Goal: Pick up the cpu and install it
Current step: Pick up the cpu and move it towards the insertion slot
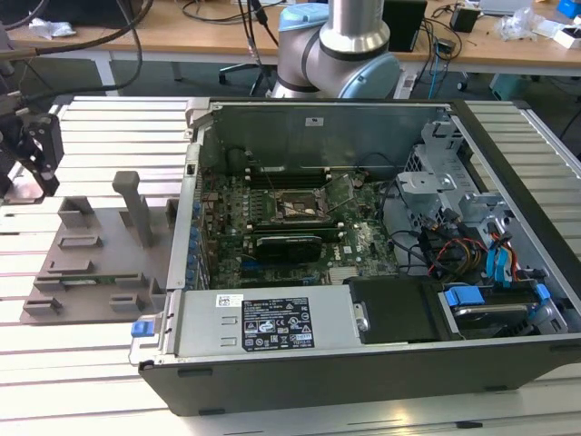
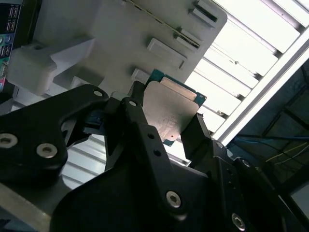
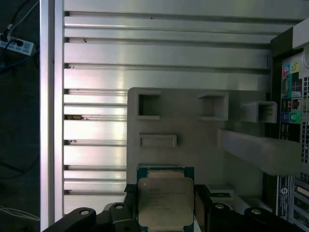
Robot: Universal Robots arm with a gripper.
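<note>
First wrist view: tool (image 3: 165, 194) grips one cpu (image 3: 165, 207).

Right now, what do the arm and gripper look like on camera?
In the exterior view, the arm is a silver-grey tube with rounded pale blue joint housings. In the second wrist view, the gripper is matte black, with angular linked fingers pinned by round silver screw heads.

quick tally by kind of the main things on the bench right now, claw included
silver-grey square cpu chip: 1
black two-fingered claw gripping it: 1
grey plastic parts tray: 1
open dark metal computer case: 1
total: 4
</note>
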